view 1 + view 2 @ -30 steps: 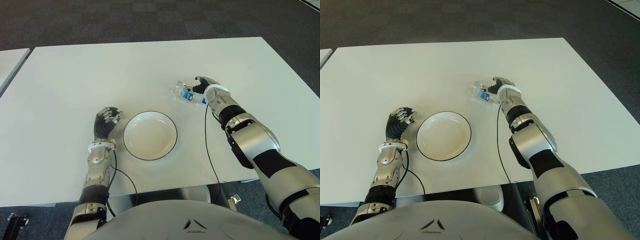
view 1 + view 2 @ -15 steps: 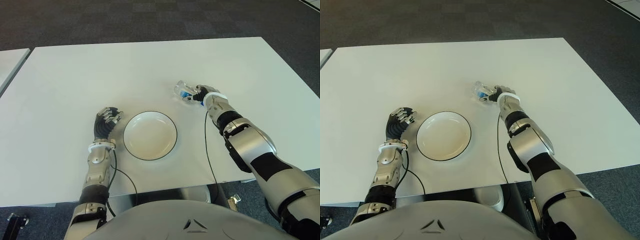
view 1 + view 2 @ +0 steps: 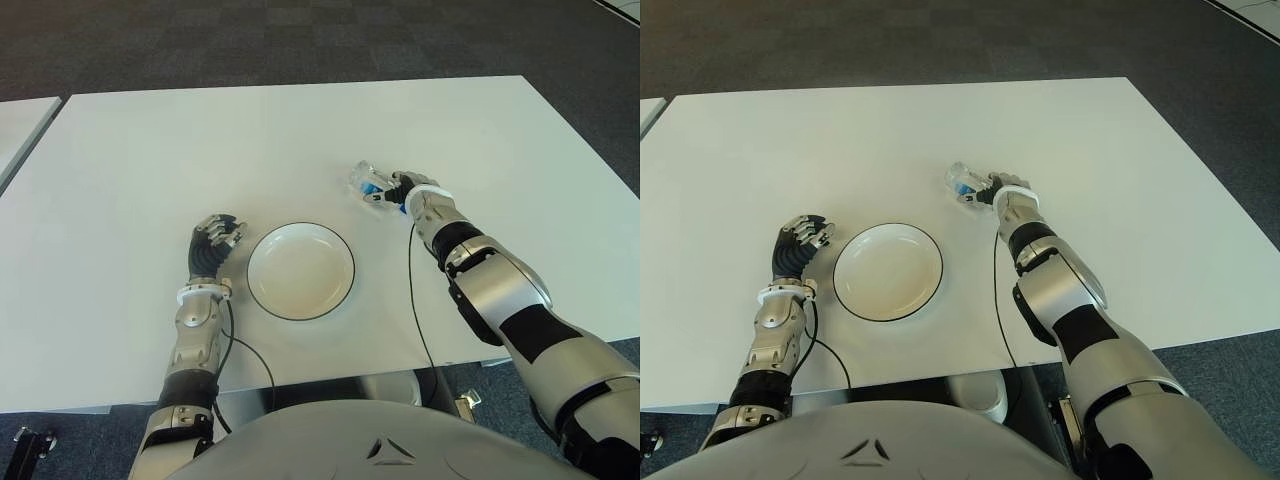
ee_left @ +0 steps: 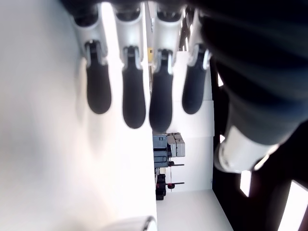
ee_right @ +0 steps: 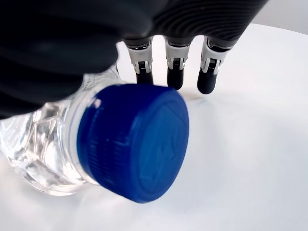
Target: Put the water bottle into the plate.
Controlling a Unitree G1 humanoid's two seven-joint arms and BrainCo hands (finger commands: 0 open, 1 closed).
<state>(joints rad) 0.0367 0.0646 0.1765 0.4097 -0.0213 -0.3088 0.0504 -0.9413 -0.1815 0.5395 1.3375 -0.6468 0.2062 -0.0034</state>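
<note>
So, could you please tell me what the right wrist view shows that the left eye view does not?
Only the right wrist view shows the water bottle's blue cap close up, with the right hand's fingertips extended past it, not clearly closed.

Only the left eye view shows the plate, empty, the left hand beside it on its left, and the whole table.

Both show the water bottle lying on the table at the right hand.

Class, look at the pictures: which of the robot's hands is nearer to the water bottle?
Right. The right hand reaches over the lying water bottle beyond the plate; the left hand shows across the plate, on its left.
</note>
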